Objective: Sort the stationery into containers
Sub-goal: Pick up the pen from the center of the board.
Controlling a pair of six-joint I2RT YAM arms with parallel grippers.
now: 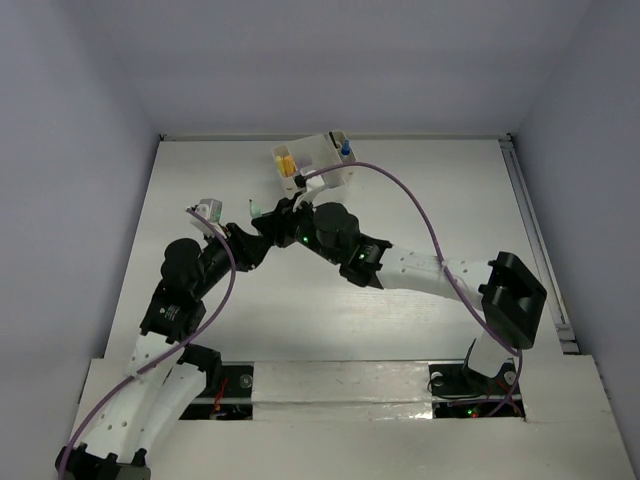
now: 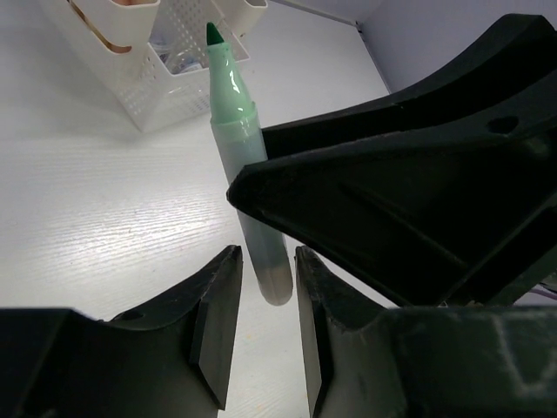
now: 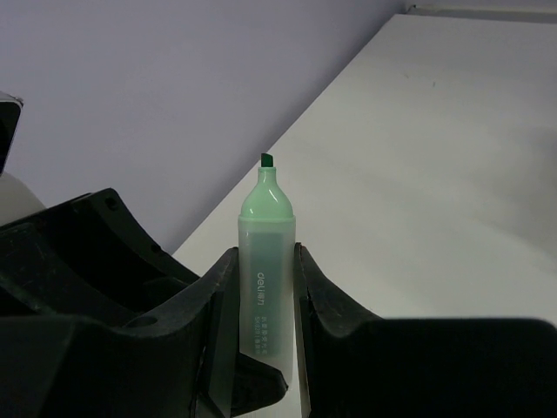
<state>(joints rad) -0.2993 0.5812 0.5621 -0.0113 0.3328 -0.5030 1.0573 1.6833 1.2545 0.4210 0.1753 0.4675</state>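
While both arms crowd together mid-table in the top view, the light green marker [image 1: 255, 209] shows only as a small green fleck between them, near the cream organizer [image 1: 338, 180], which sits just beyond and to the right with yellow and orange blocks [image 1: 287, 163] in one compartment. Over to the left wrist: the marker's long axis runs crosswise to the left gripper [image 2: 268, 261], bare tip aimed at the organizer, butt end right between the two fingertips. Fingers narrow, one either side of that tail, but whether they touch it I can't tell. The right gripper [image 2: 392, 200] crosses in from the side and clamps the barrel midway. Right wrist now: fingers pinched firm on the barrel, tip standing up. So the left sits crosswise to the pen, at its tail; looks like a handover in the making
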